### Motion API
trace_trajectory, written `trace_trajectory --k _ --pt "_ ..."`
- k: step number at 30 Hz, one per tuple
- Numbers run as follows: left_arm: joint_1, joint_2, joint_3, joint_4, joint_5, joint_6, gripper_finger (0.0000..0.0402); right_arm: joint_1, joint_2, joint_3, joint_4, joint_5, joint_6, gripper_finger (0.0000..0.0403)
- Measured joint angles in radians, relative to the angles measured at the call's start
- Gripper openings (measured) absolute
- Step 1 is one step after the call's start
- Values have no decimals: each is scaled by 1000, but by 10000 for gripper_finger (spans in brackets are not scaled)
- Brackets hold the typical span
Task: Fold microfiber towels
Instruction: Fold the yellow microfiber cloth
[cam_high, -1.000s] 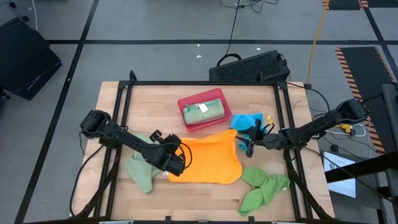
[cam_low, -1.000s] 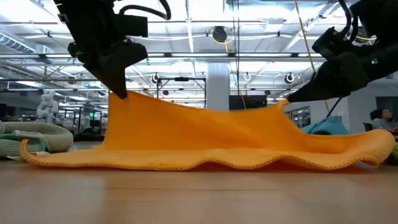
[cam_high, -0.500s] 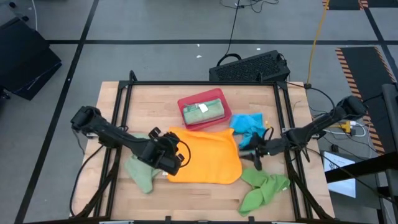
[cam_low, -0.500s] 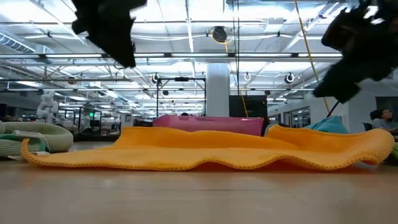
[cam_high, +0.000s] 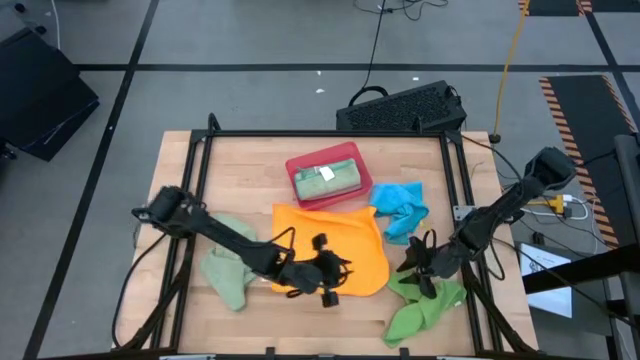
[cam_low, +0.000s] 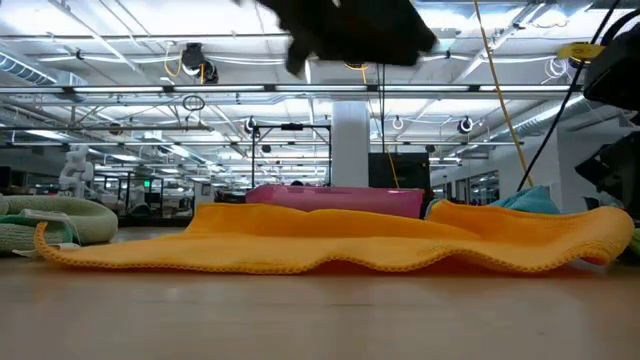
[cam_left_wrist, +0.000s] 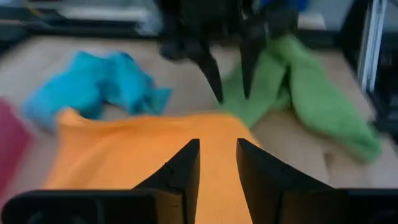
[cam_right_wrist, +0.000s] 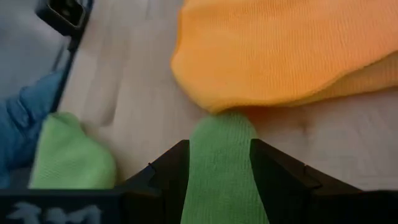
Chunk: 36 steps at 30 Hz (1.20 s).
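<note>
Left claw (cam_high: 330, 283): parted, empty, over orange towel (cam_high: 335, 248) | right claw (cam_high: 418, 262): parted, empty, above bright green towel (cam_high: 425, 303) | orange towel: flat on bench (cam_high: 250, 165)

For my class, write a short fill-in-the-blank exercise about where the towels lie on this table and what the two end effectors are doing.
1. The orange towel lies between the red tray and the table's ____ edge.
2. The left end effector hovers over the ____ towel.
3. The right end effector has its fingers either side of a fold of the bright ____ towel.
4. Both end effectors are ____.

Missing words: near; orange; green; open
</note>
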Motion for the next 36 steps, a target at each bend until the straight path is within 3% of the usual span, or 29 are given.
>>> trace_trajectory --k 3,9,16,21,25,30,36 --pt "46 61 -2 44 128 33 108 6 63 0 56 37 -26 160" --pt "107 167 -2 -5 236 -84 108 6 211 1 264 38 -106 160" --pt "145 192 2 -189 150 -226 108 3 284 5 335 38 -94 160" --pt "151 191 2 -230 93 -277 108 7 308 53 335 -44 -86 160" --pt "150 188 1 -213 136 -271 108 4 300 91 228 -14 -33 160" --pt "128 154 -3 -215 176 -237 108 -11 296 206 -148 71 41 160" --pt "108 94 4 -139 93 -194 108 -23 295 327 -394 94 9 160"
